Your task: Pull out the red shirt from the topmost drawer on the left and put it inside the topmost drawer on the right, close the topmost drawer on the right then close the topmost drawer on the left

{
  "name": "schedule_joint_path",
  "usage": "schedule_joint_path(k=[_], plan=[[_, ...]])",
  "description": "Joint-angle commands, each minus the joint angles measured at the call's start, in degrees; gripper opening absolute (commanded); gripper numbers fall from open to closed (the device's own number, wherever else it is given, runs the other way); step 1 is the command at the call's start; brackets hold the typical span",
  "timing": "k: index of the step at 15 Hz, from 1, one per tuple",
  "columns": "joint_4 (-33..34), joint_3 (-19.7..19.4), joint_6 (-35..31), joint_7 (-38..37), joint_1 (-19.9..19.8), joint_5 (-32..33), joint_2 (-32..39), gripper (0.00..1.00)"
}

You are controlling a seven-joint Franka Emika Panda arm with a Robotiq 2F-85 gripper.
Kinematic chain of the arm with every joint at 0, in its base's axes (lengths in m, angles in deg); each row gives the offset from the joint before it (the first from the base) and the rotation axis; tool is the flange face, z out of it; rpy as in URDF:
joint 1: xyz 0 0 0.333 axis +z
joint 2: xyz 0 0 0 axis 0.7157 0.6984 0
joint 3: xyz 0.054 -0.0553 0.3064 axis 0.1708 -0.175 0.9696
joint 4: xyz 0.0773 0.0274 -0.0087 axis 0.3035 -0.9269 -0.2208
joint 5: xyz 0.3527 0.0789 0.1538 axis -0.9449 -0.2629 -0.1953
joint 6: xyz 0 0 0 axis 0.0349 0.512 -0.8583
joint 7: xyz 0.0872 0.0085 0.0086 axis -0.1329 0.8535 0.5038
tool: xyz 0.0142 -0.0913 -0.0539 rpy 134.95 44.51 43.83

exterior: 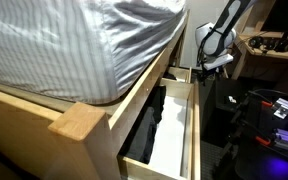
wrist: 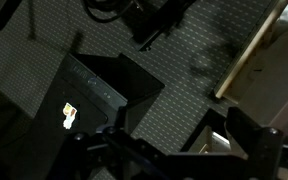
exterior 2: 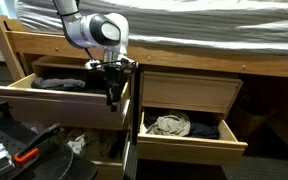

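A striped grey mattress (exterior: pixel 74 40) lies on a wooden bed frame (exterior: pixel 79 120).

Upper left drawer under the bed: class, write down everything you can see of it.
The upper left drawer is pale, plain wood with a flat front; no handle shows. It stands level, pulled well out from under the bed frame. A dark crumpled garment lies inside, toward the back. The open end effector hangs at the drawer's right front corner; whether it touches the wood cannot be told.
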Motion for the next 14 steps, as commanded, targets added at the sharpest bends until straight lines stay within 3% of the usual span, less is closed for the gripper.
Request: schedule_joint_path(k=[1,7,11,14], plan=[[0.2,-0.3,0.2,0.3,0.2,-0.4,0.2,1.00],[-2.8,0.9,-19.4,-0.4,-1.4,-6.7,1.8,1.00],[-3.7,5.5,-28.4,3.6,-4.9,-15.1,3.5,1.00],[-2.3,12.5,-28.7,8.6,-11.7,-20.0,4.1,1.00]])
